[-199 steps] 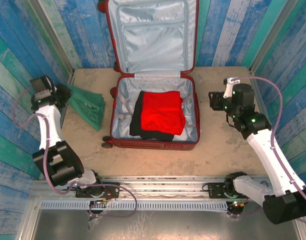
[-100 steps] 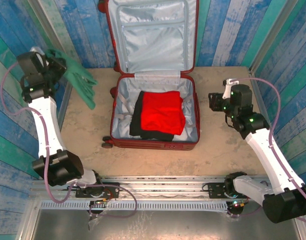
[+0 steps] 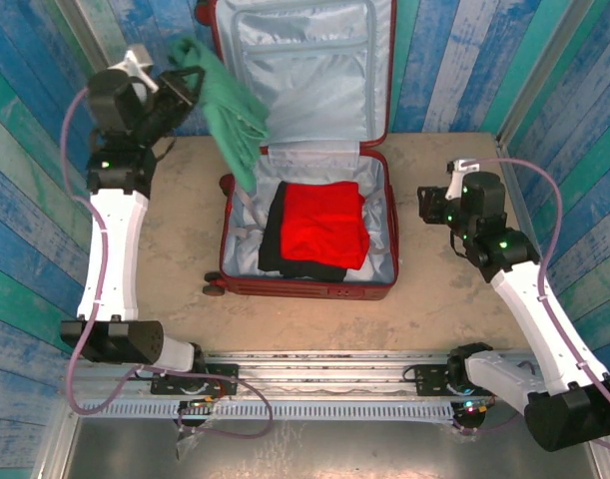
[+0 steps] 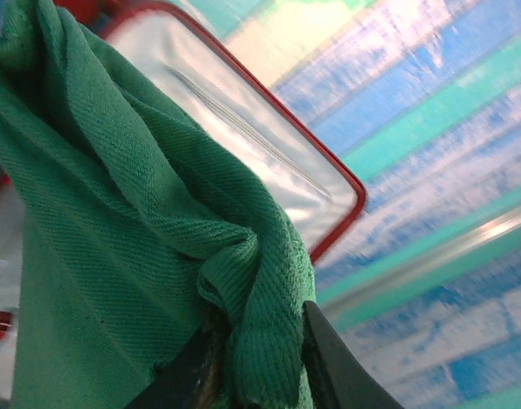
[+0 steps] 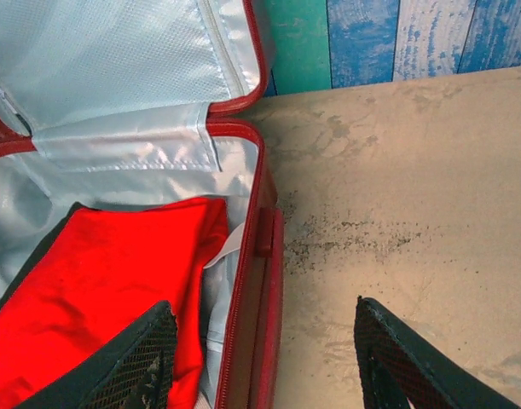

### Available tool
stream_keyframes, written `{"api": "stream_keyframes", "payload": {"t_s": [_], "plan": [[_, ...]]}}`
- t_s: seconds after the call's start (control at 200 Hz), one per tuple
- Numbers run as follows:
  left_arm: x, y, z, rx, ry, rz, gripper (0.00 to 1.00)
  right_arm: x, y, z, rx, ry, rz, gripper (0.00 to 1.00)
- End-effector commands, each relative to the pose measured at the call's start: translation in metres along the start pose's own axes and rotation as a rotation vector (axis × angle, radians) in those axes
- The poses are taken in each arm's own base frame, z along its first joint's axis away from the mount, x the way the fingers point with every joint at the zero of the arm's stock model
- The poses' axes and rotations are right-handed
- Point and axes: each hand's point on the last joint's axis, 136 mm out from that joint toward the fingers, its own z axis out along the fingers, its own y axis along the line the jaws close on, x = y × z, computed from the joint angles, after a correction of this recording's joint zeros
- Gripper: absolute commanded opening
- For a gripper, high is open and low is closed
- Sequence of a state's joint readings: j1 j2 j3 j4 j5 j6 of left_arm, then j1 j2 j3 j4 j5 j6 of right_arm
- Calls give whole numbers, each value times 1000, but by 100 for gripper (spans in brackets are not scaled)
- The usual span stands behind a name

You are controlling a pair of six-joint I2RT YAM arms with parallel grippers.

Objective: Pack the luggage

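— Left gripper point(image 3: 188, 82): why is it clamped on the green cloth point(image 3: 230, 115) up high?
— So it can be carried over the luggage point(image 3: 305, 287), which lies open mid-table, red cloth point(image 3: 324, 222) already inside. Right gripper point(image 3: 427, 205) is parked open beside it, likely out of the way.

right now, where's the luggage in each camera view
Top external: the luggage stands centre, open, lid up against the back.
Left wrist: its red-rimmed lid crosses the upper middle, behind the green cloth.
Right wrist: its open base takes the left side, with the red cloth inside.
Shared landmark: the blue striped wall behind the lid.
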State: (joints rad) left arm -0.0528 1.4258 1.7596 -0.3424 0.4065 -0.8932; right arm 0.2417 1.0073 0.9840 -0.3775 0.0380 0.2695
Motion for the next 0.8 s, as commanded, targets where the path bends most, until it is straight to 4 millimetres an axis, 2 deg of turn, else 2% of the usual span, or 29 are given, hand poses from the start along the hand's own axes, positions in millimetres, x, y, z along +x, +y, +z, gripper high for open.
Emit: {"api": "stream_keyframes", "payload": {"t_s": [0.0,0.165,0.25,0.33,0.541,0.641,0.796], "plan": [[1,-64,-1,177,-72,20,0,0,-5,-4,22,-21,2,57],[33,-92,24,217,-56,4,0,-2,-13,-16,62,-47,-10,57],[52,-99,38,211,-61,-23,0,-7,-17,-25,84,-78,-18,56],[69,-98,46,198,-96,-79,0,-11,-20,-34,98,-99,-27,56],[104,-74,64,128,-169,-244,0,-11,-28,-46,140,-119,-54,55],[120,-81,66,143,-193,-262,0,-9,-32,-50,155,-128,-64,55],[144,-76,76,88,-202,-277,0,-9,-36,-51,176,-138,-65,56]]}}
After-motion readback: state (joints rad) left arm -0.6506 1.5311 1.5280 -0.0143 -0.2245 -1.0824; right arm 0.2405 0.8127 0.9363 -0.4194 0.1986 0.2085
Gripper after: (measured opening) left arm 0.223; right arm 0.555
